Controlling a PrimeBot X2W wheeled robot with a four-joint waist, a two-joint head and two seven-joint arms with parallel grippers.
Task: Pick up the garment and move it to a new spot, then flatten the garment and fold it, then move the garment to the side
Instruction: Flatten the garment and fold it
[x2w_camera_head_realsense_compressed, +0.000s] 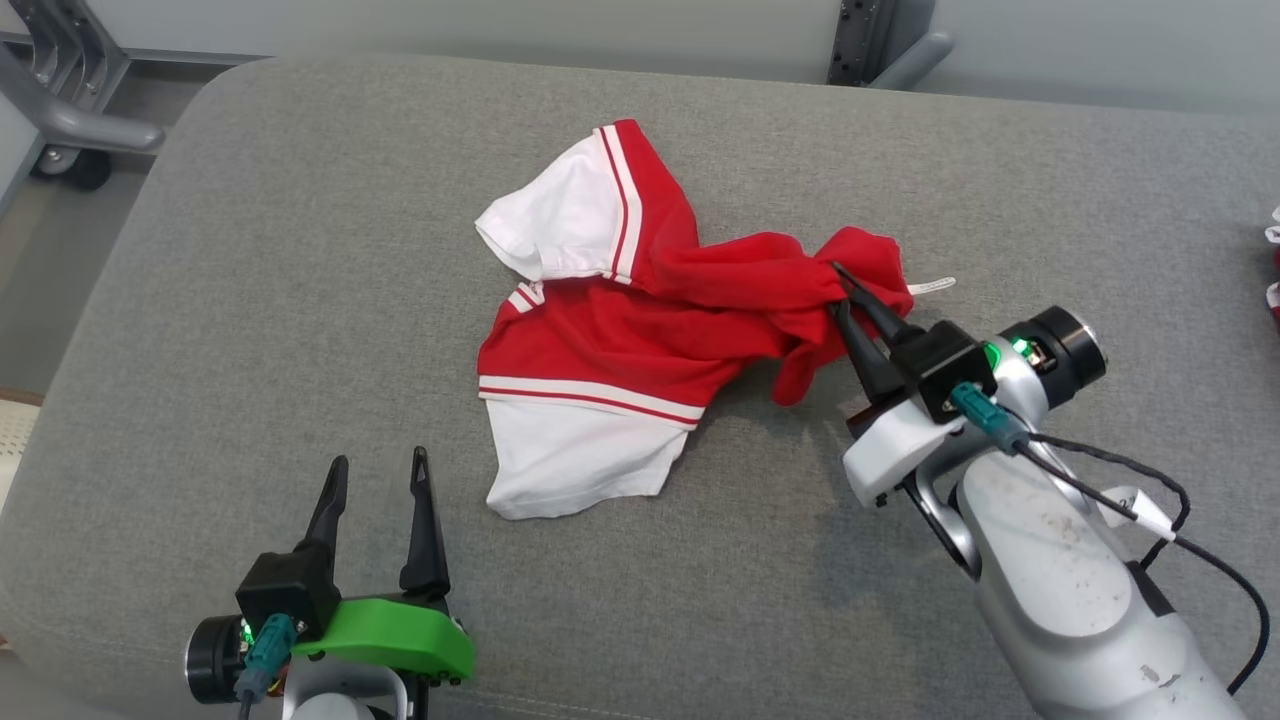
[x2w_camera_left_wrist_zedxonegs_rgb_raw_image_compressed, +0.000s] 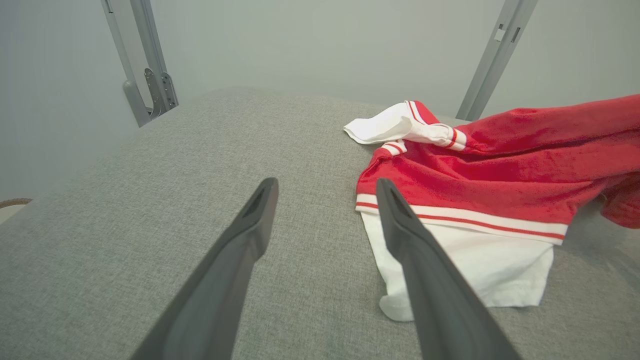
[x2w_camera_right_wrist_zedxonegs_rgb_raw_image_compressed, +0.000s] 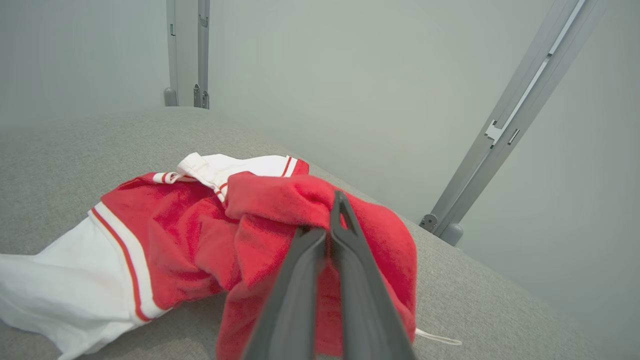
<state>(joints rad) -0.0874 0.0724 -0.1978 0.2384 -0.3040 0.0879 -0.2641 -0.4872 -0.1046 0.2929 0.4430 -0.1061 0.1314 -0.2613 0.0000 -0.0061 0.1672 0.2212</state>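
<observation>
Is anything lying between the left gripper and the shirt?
Nothing visible. Just gray cushion lies between the open left gripper and the shirt, whose white part sits just ahead and to its right.

The left gripper (x2w_camera_head_realsense_compressed: 380, 460) has two long, dark, tapering fingers (x2w_camera_head_realsense_compressed: 425, 525) on a black block (x2w_camera_head_realsense_compressed: 290, 588), backed by a bright green shell (x2w_camera_head_realsense_compressed: 400, 635) with a teal connector (x2w_camera_head_realsense_compressed: 262, 655) beside it. Behind the right gripper (x2w_camera_head_realsense_compressed: 838, 287) sit a white mount (x2w_camera_head_realsense_compressed: 895, 445), a teal plug (x2w_camera_head_realsense_compressed: 985, 415), a trailing black cable (x2w_camera_head_realsense_compressed: 1215, 565) with perhaps a paper tag (x2w_camera_head_realsense_compressed: 1140, 508), and a scuffed pale forearm (x2w_camera_head_realsense_compressed: 1060, 590).
</observation>
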